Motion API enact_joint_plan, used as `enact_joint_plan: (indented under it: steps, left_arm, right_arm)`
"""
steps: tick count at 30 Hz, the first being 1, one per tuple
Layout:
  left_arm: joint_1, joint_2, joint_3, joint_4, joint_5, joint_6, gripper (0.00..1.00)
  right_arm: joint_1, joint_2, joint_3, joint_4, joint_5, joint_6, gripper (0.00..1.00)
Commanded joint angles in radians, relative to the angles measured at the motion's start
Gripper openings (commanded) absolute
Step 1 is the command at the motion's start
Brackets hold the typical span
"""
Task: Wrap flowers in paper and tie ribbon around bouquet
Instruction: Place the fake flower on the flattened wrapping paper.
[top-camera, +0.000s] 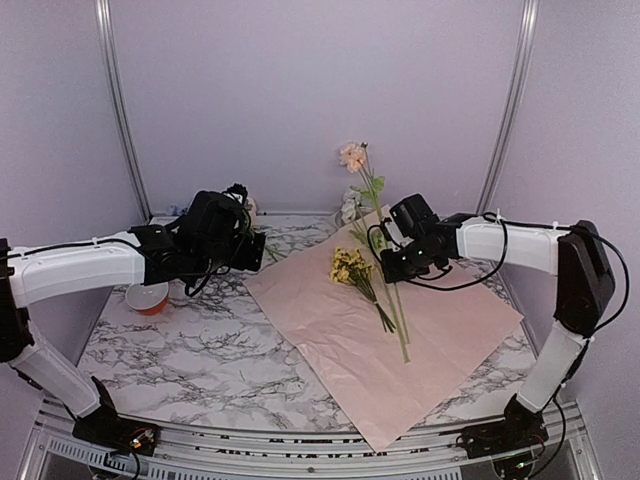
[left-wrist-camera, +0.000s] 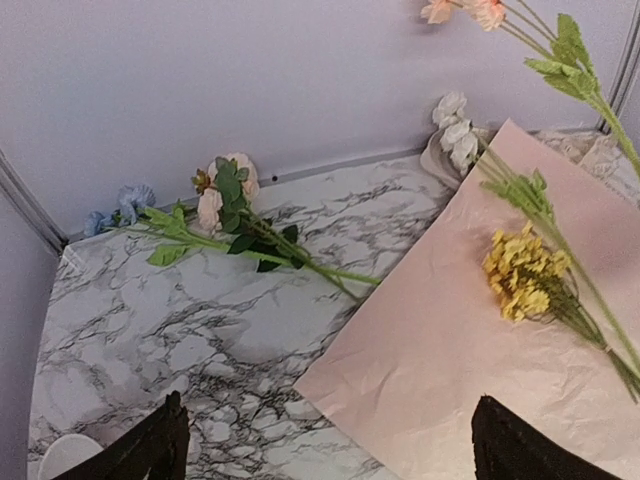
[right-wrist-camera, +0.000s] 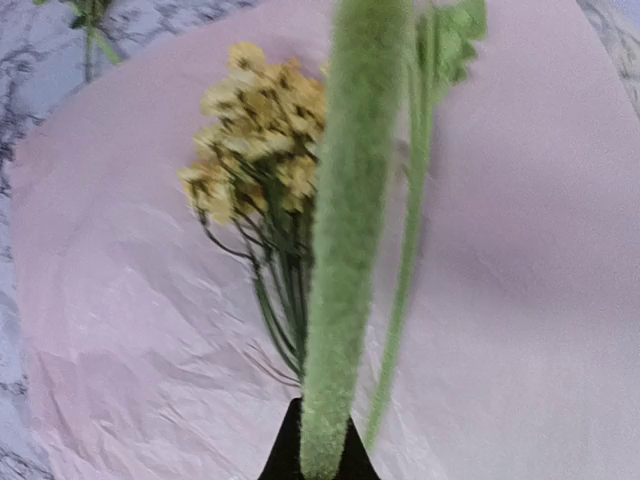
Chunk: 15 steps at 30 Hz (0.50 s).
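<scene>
Right fingers (right-wrist-camera: 278, 468) clench 1 flower stem (top-camera: 378, 205), standing steeply over the paper (top-camera: 450, 330). Left fingers (left-wrist-camera: 150, 450) released, nearer the loose flowers (left-wrist-camera: 230, 195) on the desk (top-camera: 200, 350).

Soft even light falling from above, lavender cast everywhere. Shadows lying faint. My right wrist view blurring: flower stem (right-wrist-camera: 345, 250) looming out of focus, yellow blooms (right-wrist-camera: 265, 130) smearing. Left wrist view showing sharp.

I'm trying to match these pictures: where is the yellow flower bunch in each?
Top external: yellow flower bunch near centre, on the pink paper.
Left wrist: the bunch at right, on the paper.
Right wrist: the bunch upper left of centre, behind a blurred green stem.
Shared landmark: the pink paper.
</scene>
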<state>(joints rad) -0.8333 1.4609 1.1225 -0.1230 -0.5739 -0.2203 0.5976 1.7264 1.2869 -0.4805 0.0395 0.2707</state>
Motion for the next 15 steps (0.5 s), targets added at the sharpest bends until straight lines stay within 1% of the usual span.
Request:
enact_joint_plan:
  steps: [1, 3, 6, 7, 10, 11, 12, 15]
  left_arm:
    - [0.000, 0.063, 0.063, -0.279, -0.042, 0.073, 0.99]
    - [0.003, 0.069, 0.074, -0.349, -0.033, 0.085, 0.99]
    - [0.040, 0.052, 0.063, -0.349, -0.051, 0.085, 0.99]
    - [0.062, 0.050, 0.066, -0.344, -0.028, 0.069, 0.99]
    - [0.143, 0.057, 0.087, -0.341, 0.114, -0.004, 0.99]
    - [0.186, 0.064, 0.092, -0.340, 0.151, -0.026, 0.99]
    - [0.206, 0.068, 0.100, -0.340, 0.159, -0.041, 0.99]
    - [0.236, 0.110, 0.152, -0.338, 0.158, -0.055, 0.99]
  right_arm:
    - [-0.049, -0.024, -0.046, -0.168, 0.142, 0.033, 0.00]
    - [-0.062, -0.003, -0.047, -0.182, 0.156, 0.022, 0.00]
    - [-0.071, 0.049, -0.026, -0.187, 0.152, 0.009, 0.00]
    - [-0.071, 0.072, -0.013, -0.187, 0.144, 0.009, 0.00]
    - [-0.073, 0.130, 0.025, -0.188, 0.104, 0.014, 0.00]
    - [-0.072, 0.145, 0.033, -0.190, 0.096, 0.018, 0.00]
    - [-0.073, 0.155, 0.039, -0.191, 0.097, 0.020, 0.02]
    - [-0.076, 0.163, 0.041, -0.173, 0.088, 0.026, 0.19]
